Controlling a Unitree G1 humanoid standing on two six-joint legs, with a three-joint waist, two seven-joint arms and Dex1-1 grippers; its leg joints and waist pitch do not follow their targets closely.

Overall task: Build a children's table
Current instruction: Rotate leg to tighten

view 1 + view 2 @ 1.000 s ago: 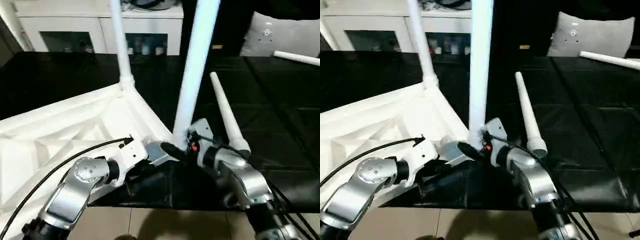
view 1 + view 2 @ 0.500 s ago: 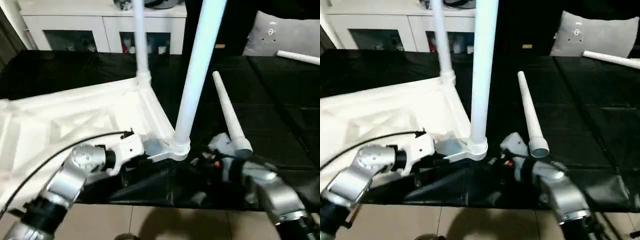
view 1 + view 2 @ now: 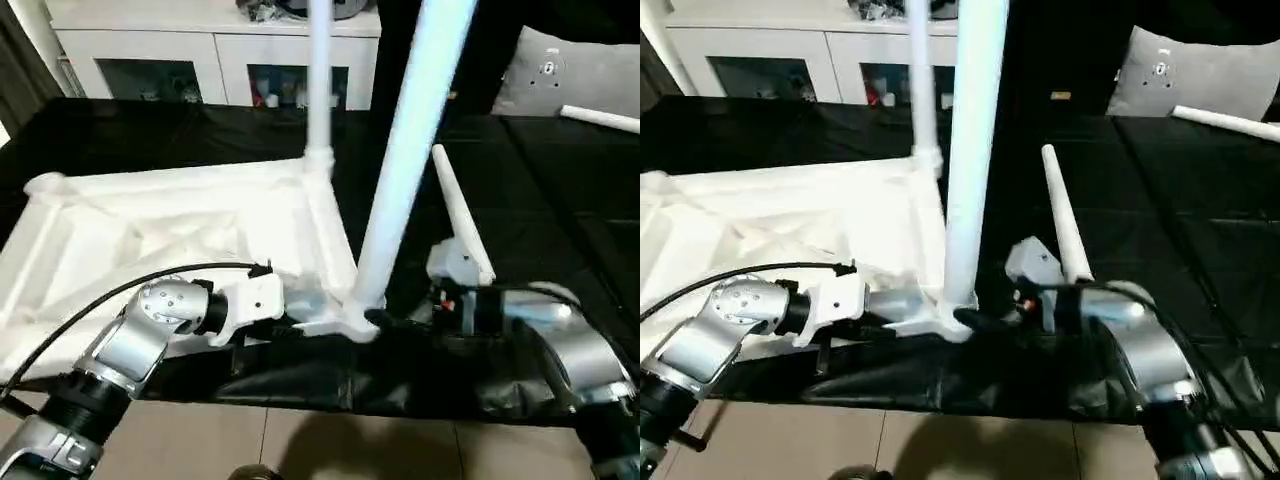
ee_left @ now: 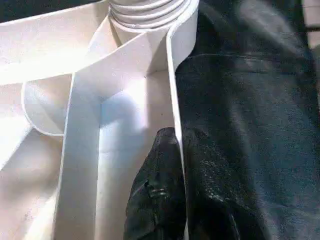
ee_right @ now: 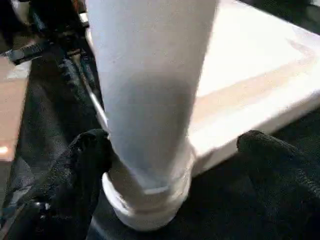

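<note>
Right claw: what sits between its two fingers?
In the right wrist view, the base of the near upright table leg stands between the right claw's open fingers, where it enters the tabletop's corner socket.

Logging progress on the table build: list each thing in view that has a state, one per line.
Tabletop: upside down, ribbed underside up.
Near leg: upright, seated in the near corner socket.
Far leg: upright in the far corner socket.
Loose leg: lying on the black surface, not fitted.
Fourth leg: lying far right, not fitted.
Left hand: shut on the tabletop rim.
Right hand: open around the near leg's base.
</note>
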